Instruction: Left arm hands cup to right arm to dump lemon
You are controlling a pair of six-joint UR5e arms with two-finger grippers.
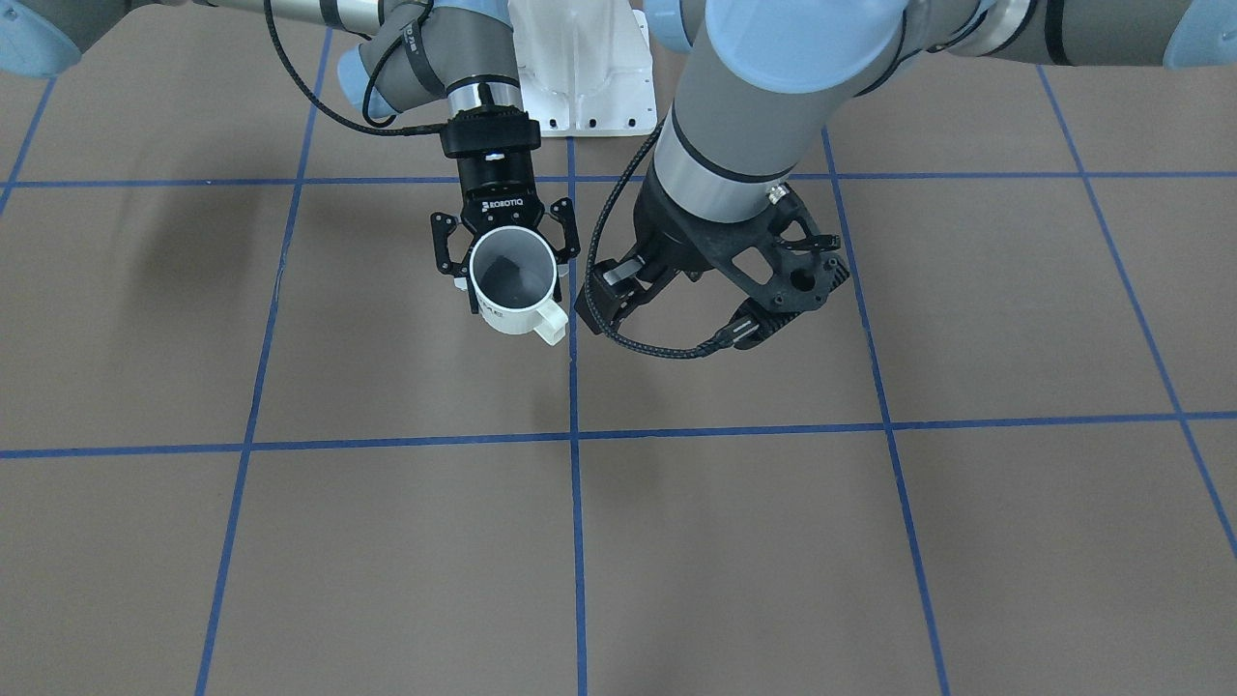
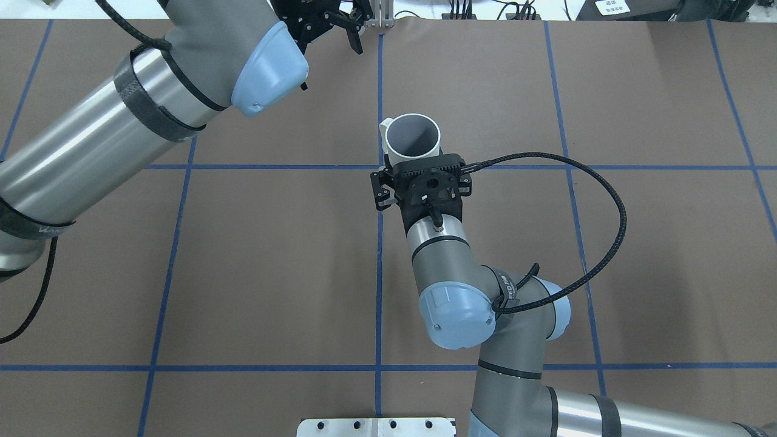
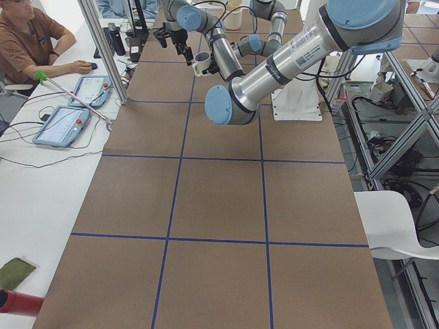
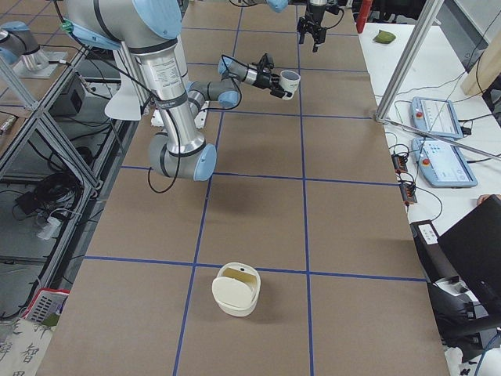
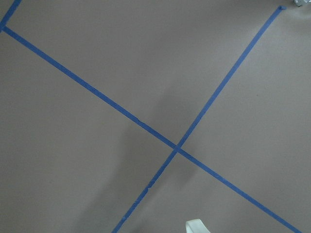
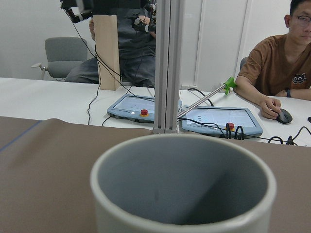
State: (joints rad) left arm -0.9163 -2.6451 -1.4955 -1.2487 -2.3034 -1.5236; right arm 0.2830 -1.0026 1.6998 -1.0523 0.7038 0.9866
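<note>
My right gripper (image 1: 507, 256), marked ROBOTIQ, is shut on the cream-white cup (image 1: 512, 280), with a finger on either side of its wall. It holds the cup above the table near the centre tape line, mouth up and handle (image 1: 551, 324) pointing away from the robot. The cup also shows in the overhead view (image 2: 413, 136) and fills the right wrist view (image 6: 182, 189). Its grey inside shows no lemon, and the lemon appears in no view. My left gripper (image 2: 331, 27) is open and empty, raised beyond the cup at the table's far side. Its holed bracket (image 1: 802, 280) hangs beside the cup.
A white base plate (image 1: 589, 68) sits between the arms. A cream round container (image 4: 235, 290) stands on the table towards the robot's right end. A metal post (image 4: 407, 55), control pendants (image 4: 438, 117) and a seated person (image 3: 27, 41) are along the far side.
</note>
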